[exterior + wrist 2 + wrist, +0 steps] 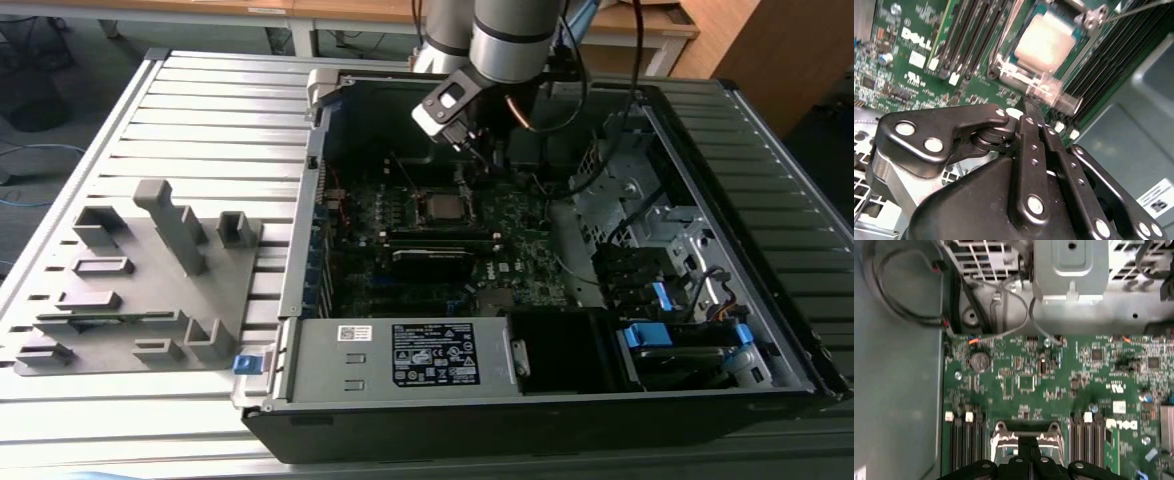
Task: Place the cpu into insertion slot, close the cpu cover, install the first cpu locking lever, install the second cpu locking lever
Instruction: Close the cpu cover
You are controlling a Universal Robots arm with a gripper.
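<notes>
I see the black gripper (pixel 1030 441), fingers pressed together, over the silvery-rimmed square insertion slot (pixel 1002 439) on the dark green circuit board (pixel 1054 390). Long narrow black memory slots (pixel 966 452) flank it.

I see a grey fixture tray (pixel 158 292) lying on the slatted metal table (pixel 214 100), at the exterior view's left of the open computer case (pixel 534 425), whose labelled power supply (pixel 400 355) sits near blue latches (pixel 646 335), and a coin cell (pixel 979 360) on the green board (pixel 1054 390).
</notes>
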